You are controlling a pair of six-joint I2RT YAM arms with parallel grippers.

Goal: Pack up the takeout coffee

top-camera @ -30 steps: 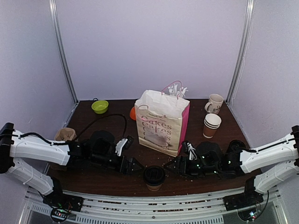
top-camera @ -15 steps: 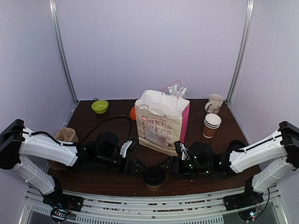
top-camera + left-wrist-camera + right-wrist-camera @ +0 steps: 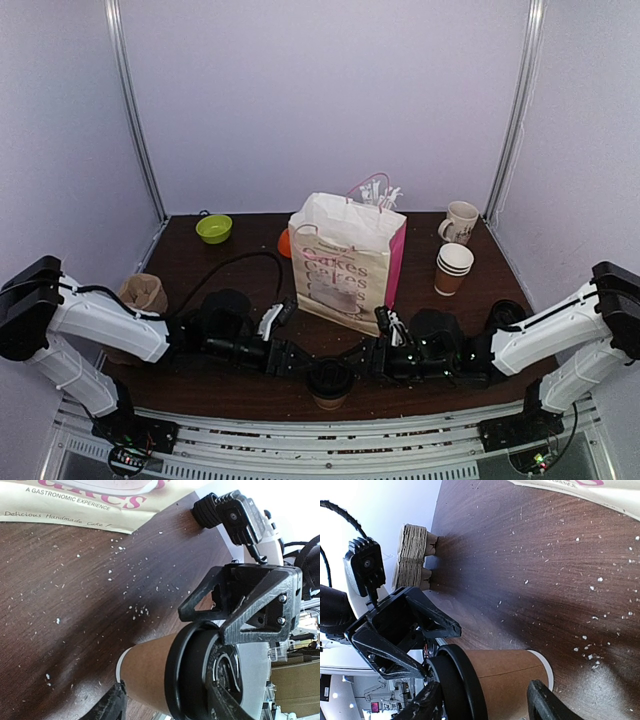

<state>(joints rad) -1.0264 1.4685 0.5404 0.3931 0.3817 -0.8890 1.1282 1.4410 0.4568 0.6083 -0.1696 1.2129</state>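
Note:
The takeout coffee point(image 3: 329, 381), a brown paper cup with a black lid, stands upright near the table's front edge. My left gripper point(image 3: 291, 357) is low at its left and my right gripper point(image 3: 368, 356) low at its right, tips facing each other across the cup. In the left wrist view the cup point(image 3: 150, 672) shows between my left gripper's point(image 3: 167, 700) spread fingers, one by the base, one across the lid. The right wrist view shows the same: the cup point(image 3: 505, 675) lies within my right gripper point(image 3: 485, 692). Neither pair visibly clamps it.
A white and pink "Cakes" paper bag point(image 3: 346, 266) stands open just behind the cup. At the back right are a cream mug point(image 3: 460, 221) and stacked paper cups point(image 3: 453, 268). A green bowl point(image 3: 213, 228) sits back left; a cardboard carrier stack point(image 3: 141, 292) lies at the left.
Both arms have slid inward along the table and now flank the cup closely. Both pairs of jaws have narrowed. The cup has not moved.

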